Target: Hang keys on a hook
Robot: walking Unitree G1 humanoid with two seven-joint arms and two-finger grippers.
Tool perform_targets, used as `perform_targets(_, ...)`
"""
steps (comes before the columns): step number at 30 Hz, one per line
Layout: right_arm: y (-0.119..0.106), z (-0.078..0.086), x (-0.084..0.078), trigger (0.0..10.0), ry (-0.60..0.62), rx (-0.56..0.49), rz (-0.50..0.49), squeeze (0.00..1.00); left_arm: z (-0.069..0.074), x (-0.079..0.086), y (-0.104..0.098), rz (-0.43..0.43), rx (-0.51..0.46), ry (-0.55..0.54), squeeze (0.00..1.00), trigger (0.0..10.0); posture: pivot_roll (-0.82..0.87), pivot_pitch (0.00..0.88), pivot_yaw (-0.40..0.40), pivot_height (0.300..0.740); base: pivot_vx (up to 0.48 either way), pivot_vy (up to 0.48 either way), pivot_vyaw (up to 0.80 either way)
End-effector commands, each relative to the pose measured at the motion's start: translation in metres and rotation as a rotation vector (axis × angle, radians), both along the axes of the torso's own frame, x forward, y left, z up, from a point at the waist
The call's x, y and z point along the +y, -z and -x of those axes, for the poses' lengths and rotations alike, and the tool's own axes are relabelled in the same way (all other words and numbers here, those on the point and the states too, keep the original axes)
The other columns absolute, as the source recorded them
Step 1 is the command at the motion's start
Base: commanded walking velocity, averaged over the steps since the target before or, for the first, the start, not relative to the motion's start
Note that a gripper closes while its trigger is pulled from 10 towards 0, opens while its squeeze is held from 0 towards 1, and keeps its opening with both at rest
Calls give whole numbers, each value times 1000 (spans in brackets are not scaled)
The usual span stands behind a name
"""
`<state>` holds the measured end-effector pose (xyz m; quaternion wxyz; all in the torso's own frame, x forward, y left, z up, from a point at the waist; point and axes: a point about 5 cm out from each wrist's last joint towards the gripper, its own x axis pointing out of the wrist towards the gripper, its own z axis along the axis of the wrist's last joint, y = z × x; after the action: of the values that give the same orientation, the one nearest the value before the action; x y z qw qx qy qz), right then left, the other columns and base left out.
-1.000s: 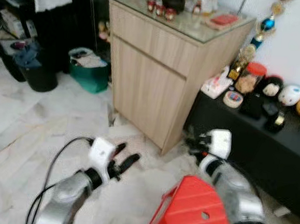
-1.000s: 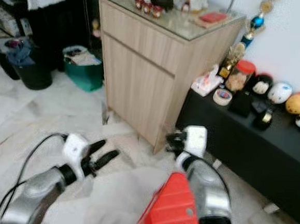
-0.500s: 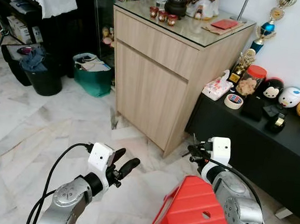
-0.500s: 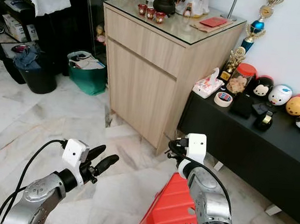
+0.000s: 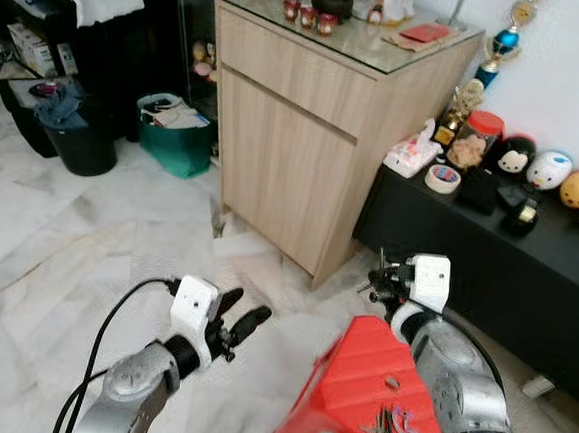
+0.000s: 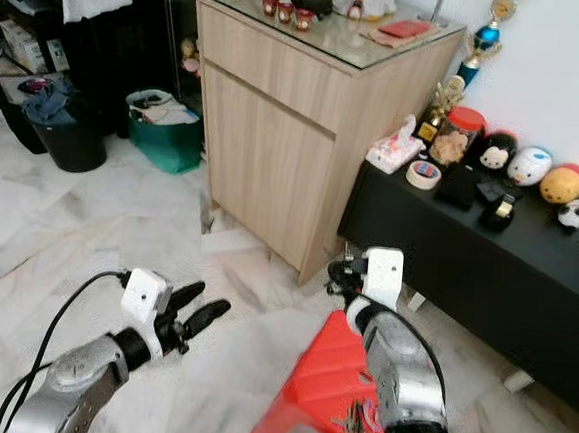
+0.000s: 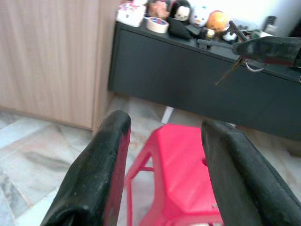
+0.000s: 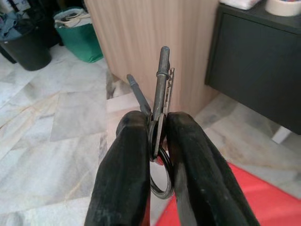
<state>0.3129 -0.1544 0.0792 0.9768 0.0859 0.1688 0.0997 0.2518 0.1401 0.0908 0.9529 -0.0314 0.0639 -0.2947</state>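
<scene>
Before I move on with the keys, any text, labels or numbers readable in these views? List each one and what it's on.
No text can be read in any view.
Tissue pack on the black cabinet: printed pattern, too blurred to read.
Red-lidded jar: no legible label.
Red flat item on the wooden cabinet: no legible marking.
Keys in the right gripper: no stamp can be made out.

Red stool (image 5: 362, 383) on marble floor (image 5: 78, 230)

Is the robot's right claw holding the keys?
Yes, the right claw is squeezed shut on the keys, which stick out past its fingers.
</scene>
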Motion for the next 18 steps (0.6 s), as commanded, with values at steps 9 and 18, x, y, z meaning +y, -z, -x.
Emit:
perform_targets(9,-3,-3,-2,10000,2,2,-4,0,1,-3,-5,20,-6,12,0,10000,58,0,-80,740,-432,0,-646)
perform_targets(18,-4,-4,1,10000,-23,13,-7,0,0,-5,-8,23,-12,19,0,10000,60,0,-84,740,-431,0,-800)
